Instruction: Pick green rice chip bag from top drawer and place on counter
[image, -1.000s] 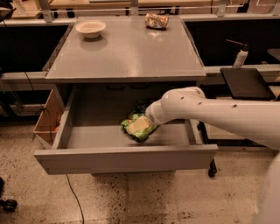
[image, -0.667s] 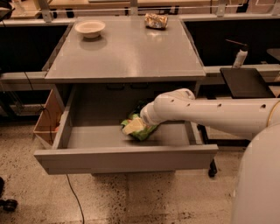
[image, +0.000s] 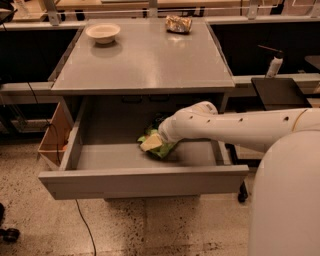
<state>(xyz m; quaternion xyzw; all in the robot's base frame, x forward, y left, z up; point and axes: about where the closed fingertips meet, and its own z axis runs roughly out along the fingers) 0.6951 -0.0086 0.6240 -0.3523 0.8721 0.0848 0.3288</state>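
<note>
- Partly, the gripper (image: 152, 143) is hidden. It sits at the end of the white arm (image: 235, 127), low inside the open drawer (image: 145, 182) and right on top of the bag (image: 166, 148), and only a pale wedge of it shows.
- How far it is open, and whether it has hold of the bag, I cannot tell; it does touch the bag from above.
- The bag lies on the drawer floor, right of the middle and toward the near side. Only crumpled green edges show around the gripper; the lettering is covered.
- The arm comes in from the right over the drawer's right wall. The big white body in the near right corner is cut off by the frame.
- The drawer is pulled out toward the near side under the counter (image: 145, 65); its far end is in shadow.
- On the counter — a pale bowl (image: 103, 33) at the far left and a brownish-gold snack bag (image: 178, 24) at the far edge, well apart.
- A cardboard box (image: 52, 136) stands left of the drawer, partly behind its wall.
- A black side table (image: 280, 93) stands to the right — a white bottle (image: 274, 65) just beyond it.
</note>
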